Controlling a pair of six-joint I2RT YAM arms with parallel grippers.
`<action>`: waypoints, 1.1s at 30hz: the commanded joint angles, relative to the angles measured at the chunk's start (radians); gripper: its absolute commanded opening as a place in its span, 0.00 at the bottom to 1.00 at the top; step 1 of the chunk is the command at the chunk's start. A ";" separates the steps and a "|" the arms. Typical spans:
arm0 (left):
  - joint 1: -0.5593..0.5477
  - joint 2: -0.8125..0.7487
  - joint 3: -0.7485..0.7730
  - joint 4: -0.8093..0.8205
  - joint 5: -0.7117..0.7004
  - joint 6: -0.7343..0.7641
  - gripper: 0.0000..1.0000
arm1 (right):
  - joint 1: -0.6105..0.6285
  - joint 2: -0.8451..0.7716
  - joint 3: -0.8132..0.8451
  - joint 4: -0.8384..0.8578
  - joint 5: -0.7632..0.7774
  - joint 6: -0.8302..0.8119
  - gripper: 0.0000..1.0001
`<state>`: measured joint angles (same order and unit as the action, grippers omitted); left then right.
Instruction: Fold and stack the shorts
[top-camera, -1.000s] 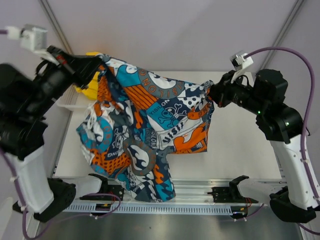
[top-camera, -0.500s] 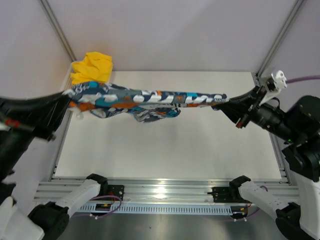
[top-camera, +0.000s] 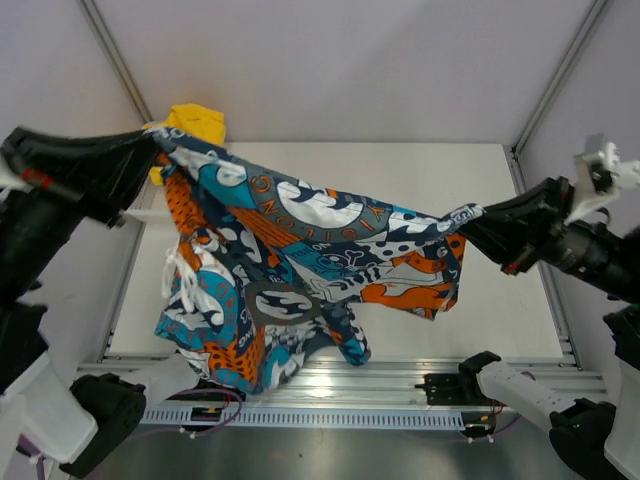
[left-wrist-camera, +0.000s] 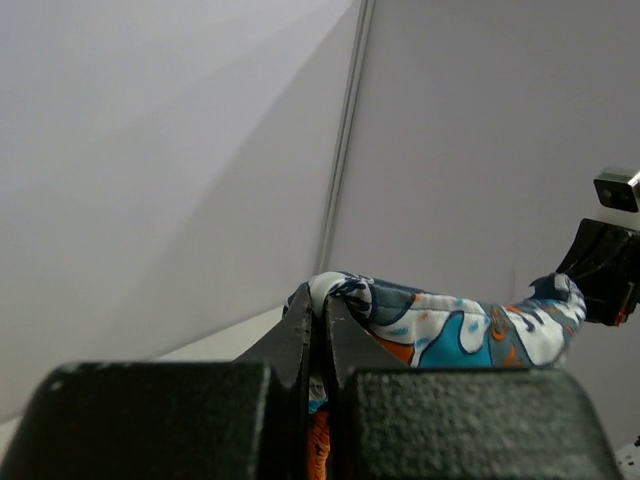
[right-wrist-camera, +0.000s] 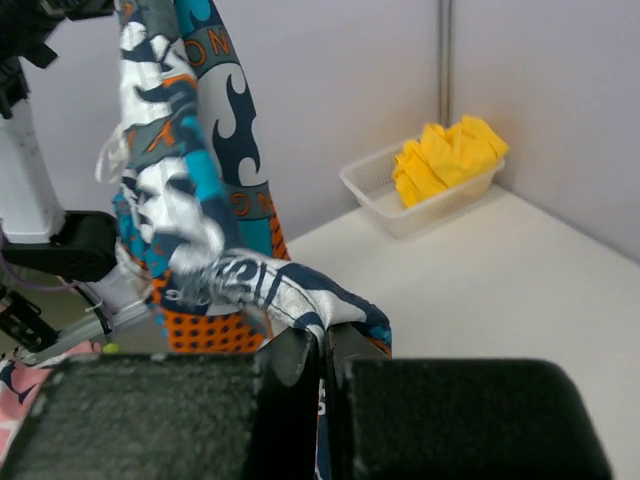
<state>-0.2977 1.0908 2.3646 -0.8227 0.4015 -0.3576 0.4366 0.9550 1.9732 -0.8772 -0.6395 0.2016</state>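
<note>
The printed shorts (top-camera: 300, 260), in blue, orange, black and white, hang spread in the air between my two arms above the table. My left gripper (top-camera: 150, 150) is shut on their upper left corner (left-wrist-camera: 345, 290). At the right, my right gripper (top-camera: 470, 225) is shut on the other corner (right-wrist-camera: 300, 310), and the cloth droops from there toward the near edge. The yellow shorts (top-camera: 195, 120) lie bunched in the white basket (right-wrist-camera: 420, 210) at the far left corner.
The white tabletop (top-camera: 400, 170) lies under the hanging cloth. A metal rail (top-camera: 400, 385) runs along the near edge by the arm bases. Upright frame posts (top-camera: 555, 75) stand at the back corners.
The printed shorts were pulled into a taut band half a second ago. They have now swung open and hang spread, with both arms shifted and still gripping their corners.
</note>
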 joint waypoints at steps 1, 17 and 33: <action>0.015 0.139 -0.068 0.081 0.005 -0.043 0.00 | -0.010 0.114 -0.074 -0.075 0.098 -0.005 0.00; 0.117 0.591 -0.624 0.439 0.000 -0.018 0.00 | -0.480 0.298 -0.752 0.406 0.003 0.178 0.00; 0.071 1.241 -0.018 0.525 -0.082 -0.044 0.00 | -0.515 0.718 -0.688 0.802 0.294 0.320 0.00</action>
<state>-0.2359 2.2780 2.2803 -0.3836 0.3763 -0.3859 -0.0566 1.5822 1.1786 -0.1890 -0.4305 0.4889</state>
